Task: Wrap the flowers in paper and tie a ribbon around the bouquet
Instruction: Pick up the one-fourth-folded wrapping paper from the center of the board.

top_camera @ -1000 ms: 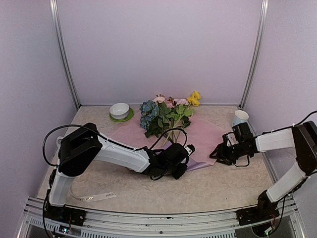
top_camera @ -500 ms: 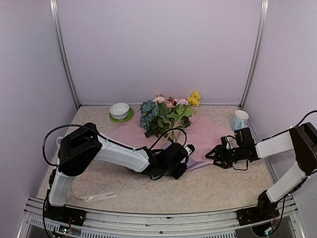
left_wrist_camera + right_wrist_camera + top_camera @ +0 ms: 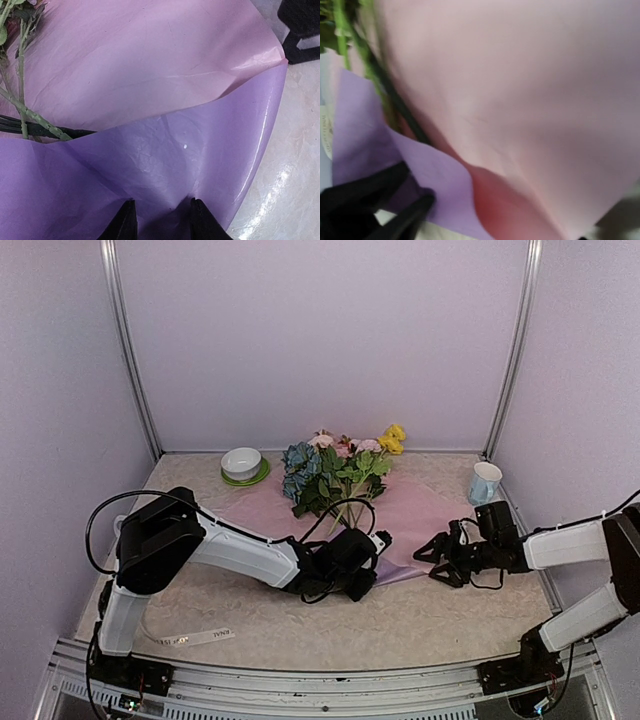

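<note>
The flowers (image 3: 335, 465) lie on the lilac-pink paper (image 3: 420, 510) spread on the table, blooms at the far side. Their thin stems (image 3: 22, 107) run toward the near edge. My left gripper (image 3: 372, 570) is part open at the paper's near corner, folded up so its purple underside (image 3: 165, 165) shows; the bunched sheet sits between the black fingertips (image 3: 125, 225). My right gripper (image 3: 428, 562) stands open just off the paper's right corner, low over the table. The ribbon (image 3: 200, 637) lies near the front left edge. No bouquet cone is in view.
A white bowl on a green saucer (image 3: 243, 462) stands at the back left. A white and blue cup (image 3: 485, 480) is at the back right, behind my right arm. Walls and metal posts (image 3: 512, 350) close in the table.
My right gripper has come nearer to the paper's right corner, and its fingers have spread wider. The left arm and the folded paper have not moved.
</note>
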Controlling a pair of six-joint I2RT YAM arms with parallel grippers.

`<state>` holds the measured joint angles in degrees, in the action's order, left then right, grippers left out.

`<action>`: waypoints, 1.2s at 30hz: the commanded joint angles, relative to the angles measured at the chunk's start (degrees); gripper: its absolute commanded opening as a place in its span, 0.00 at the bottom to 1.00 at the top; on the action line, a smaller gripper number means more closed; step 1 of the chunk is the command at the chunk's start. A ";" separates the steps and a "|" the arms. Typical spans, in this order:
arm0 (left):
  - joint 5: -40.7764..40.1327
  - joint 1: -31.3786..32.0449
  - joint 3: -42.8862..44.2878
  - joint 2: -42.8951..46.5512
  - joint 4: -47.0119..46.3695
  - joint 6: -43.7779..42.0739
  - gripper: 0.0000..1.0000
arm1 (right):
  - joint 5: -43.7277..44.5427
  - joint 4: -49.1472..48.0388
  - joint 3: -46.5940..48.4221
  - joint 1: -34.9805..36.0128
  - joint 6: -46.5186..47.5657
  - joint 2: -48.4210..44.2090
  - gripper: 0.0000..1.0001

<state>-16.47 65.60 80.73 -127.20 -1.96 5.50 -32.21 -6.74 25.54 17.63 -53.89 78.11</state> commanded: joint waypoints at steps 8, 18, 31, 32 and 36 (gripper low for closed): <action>0.87 -1.18 -4.61 -0.27 0.92 0.62 0.36 | 2.17 -0.87 -1.72 3.34 -9.61 5.08 0.74; 1.81 -1.09 -6.12 0.14 -2.31 -0.34 0.36 | 7.30 5.52 4.23 7.33 -8.15 13.53 0.43; 2.93 -2.77 -7.57 0.23 -2.83 -0.05 0.36 | 14.63 11.00 8.53 8.23 -3.79 13.38 0.00; 2.93 -2.98 -7.46 0.17 -2.65 0.22 0.36 | 15.15 11.52 8.82 8.52 -3.27 12.74 0.00; 3.40 -3.27 -6.59 -0.57 -1.78 1.20 0.36 | 19.41 17.48 11.91 10.66 -0.09 10.06 0.00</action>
<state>-12.71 63.77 75.09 -126.26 -11.20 6.13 -20.97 0.56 35.16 26.52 -57.98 89.97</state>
